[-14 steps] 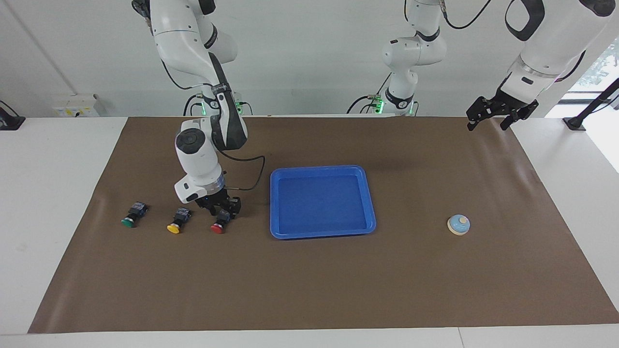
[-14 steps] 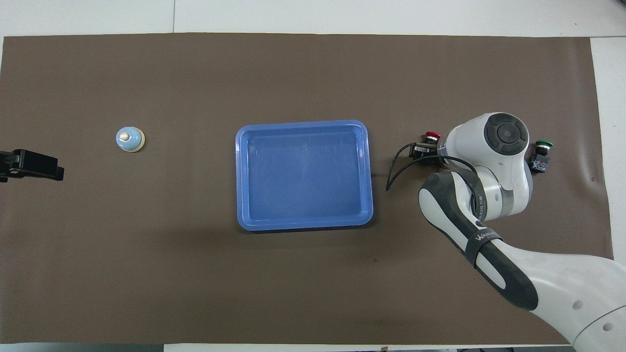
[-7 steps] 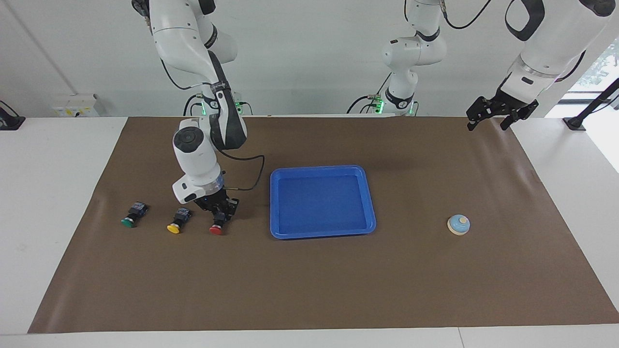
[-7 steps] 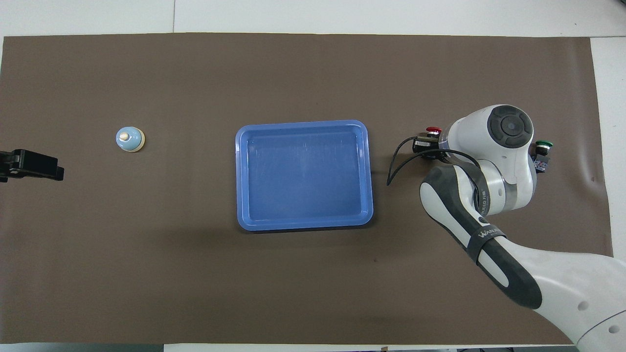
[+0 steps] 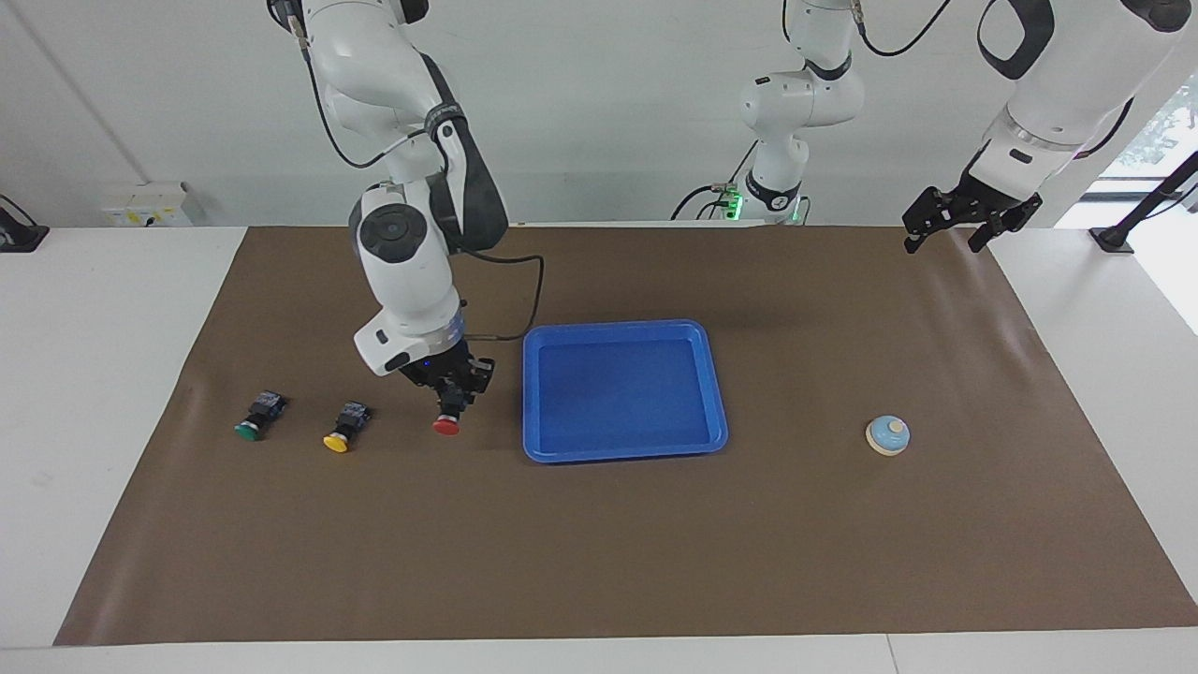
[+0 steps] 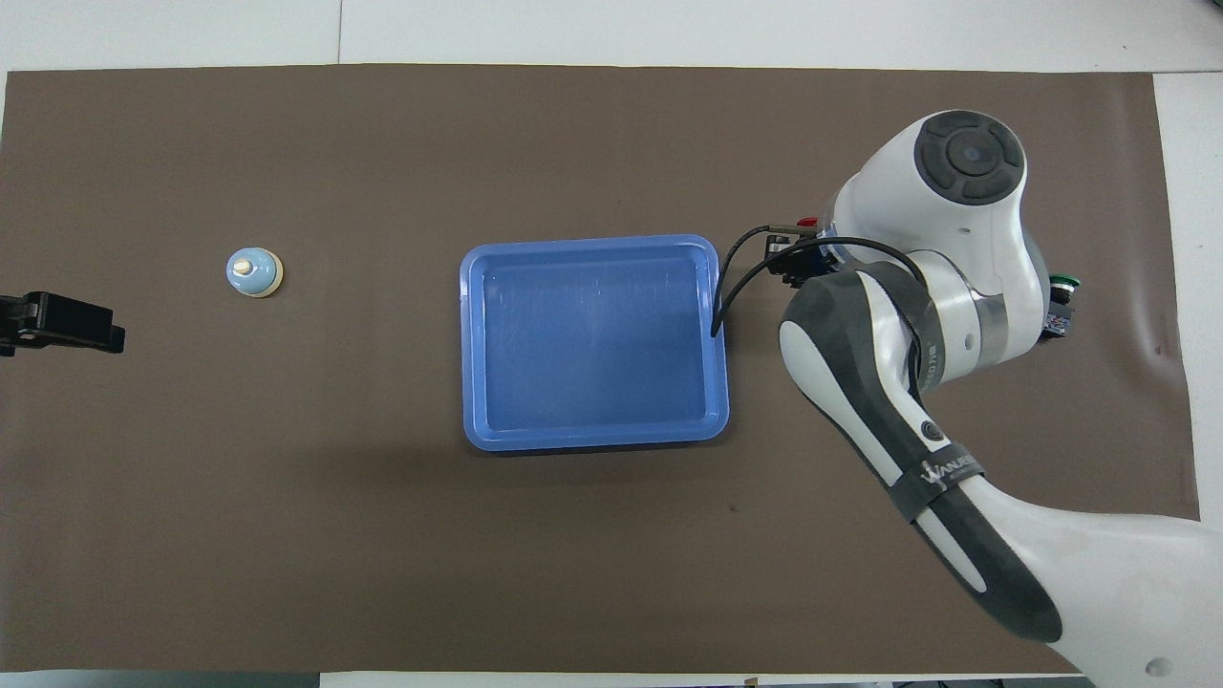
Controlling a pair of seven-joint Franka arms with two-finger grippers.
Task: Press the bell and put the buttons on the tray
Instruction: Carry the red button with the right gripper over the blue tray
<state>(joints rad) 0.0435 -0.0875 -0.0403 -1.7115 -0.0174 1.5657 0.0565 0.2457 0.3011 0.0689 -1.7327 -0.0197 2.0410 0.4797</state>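
The red button (image 5: 447, 423) hangs level, its long axis roughly horizontal, clamped in the jaws of the right gripper (image 5: 451, 393) and lifted clear of the table (image 5: 599, 543), over the mat between the yellow button (image 5: 339, 438) and the tray (image 5: 625, 446). The tray lies just beside it toward the left arm's end, so the carry looks like a short sideways pass over the near rim. The yellow and green button (image 5: 250, 428) sit in a row toward the right arm's end. The bell (image 5: 887, 435) rests toward the left arm's end, where the left gripper (image 5: 955, 225) waits above the middle of the mat's end edge, its jaws apparently apart.
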